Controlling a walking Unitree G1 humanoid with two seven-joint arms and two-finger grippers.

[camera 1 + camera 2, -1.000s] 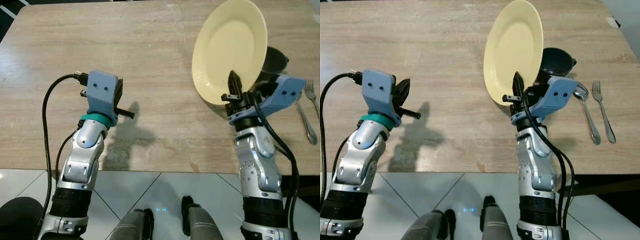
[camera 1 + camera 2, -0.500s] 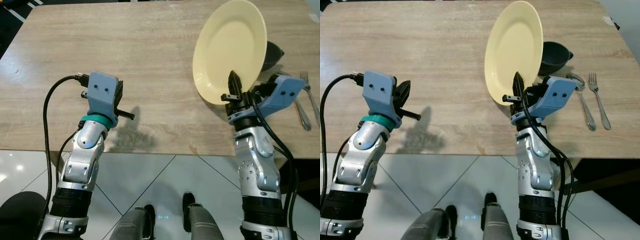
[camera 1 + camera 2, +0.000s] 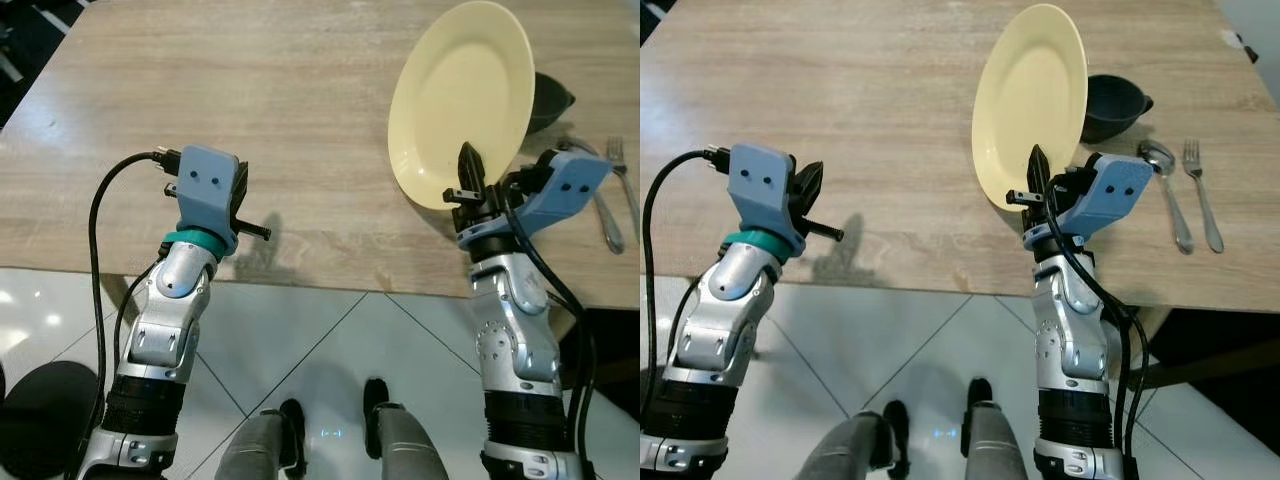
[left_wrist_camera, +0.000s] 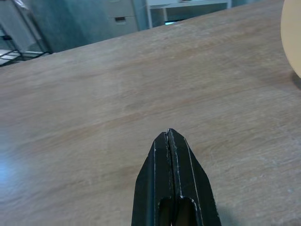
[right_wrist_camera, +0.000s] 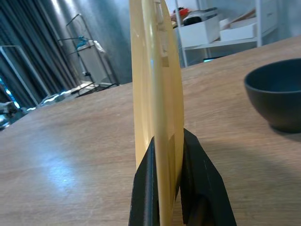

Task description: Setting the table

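Note:
My right gripper is shut on the lower rim of a pale yellow plate, holding it on edge above the wooden table. In the right wrist view the yellow plate stands upright between the black fingers. My left gripper is shut and holds nothing; it hovers over the table's near edge, left of the plate. A dark bowl sits on the table behind the plate. A spoon and a fork lie side by side to its right.
The table's near edge runs just beyond my wrists, with white floor tiles below it. Dark furniture and white shelving stand beyond the table's far side.
The camera has drawn back from the table: the near edge now sits higher in the picture and more floor shows. Both arms keep their pose, the plate still gripped.

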